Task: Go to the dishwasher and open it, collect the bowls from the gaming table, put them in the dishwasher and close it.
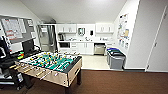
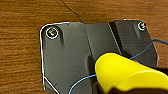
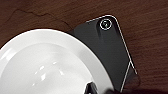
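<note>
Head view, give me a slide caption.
Foosball table on brown carpet, kitchenette beyond with steel dishwasher and bins.

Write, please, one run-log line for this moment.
place: room with kitchenette ahead | dishwasher: shut, far | foosball table: near left | left wrist: yellow bowl | right wrist: white bowl | floor: brown

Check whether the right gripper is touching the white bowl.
Cannot tell. The right wrist view shows the white bowl close against the gripper, but the fingers are hard to make out.
</note>
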`<state>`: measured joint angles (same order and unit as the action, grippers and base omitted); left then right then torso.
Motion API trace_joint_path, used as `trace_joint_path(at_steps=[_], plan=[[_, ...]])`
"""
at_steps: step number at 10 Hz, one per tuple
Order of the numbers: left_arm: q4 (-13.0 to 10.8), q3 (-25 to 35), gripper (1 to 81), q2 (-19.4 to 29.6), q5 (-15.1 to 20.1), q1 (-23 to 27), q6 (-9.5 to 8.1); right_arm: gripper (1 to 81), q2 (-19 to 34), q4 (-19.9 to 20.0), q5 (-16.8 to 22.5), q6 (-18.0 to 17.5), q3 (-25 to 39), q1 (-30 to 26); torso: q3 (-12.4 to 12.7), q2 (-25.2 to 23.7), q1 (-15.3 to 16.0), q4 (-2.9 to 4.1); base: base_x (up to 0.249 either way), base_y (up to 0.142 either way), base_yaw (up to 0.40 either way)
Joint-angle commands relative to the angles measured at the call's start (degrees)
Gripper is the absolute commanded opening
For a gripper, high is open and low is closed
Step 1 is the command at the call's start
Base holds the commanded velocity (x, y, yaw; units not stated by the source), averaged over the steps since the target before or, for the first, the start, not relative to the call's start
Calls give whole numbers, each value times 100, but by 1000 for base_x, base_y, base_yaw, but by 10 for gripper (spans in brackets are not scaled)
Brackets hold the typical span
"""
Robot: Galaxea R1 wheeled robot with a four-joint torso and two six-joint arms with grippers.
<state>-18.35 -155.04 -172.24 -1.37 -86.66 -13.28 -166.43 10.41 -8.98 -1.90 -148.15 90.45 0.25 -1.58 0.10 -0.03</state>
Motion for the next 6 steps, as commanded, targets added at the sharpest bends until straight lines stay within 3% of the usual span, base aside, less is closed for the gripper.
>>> trace_joint_path(at_steps=[1, 6], plan=[[24, 9, 10, -4, 260, 304, 36, 10, 46, -92, 266, 6, 7, -295, 0, 0, 0, 0, 160, 0, 0], [24, 9, 10, 23, 251, 303, 18, 10, 46, -101, 266, 14, -2, -286, 0, 0, 0, 0, 150, 0, 0]])
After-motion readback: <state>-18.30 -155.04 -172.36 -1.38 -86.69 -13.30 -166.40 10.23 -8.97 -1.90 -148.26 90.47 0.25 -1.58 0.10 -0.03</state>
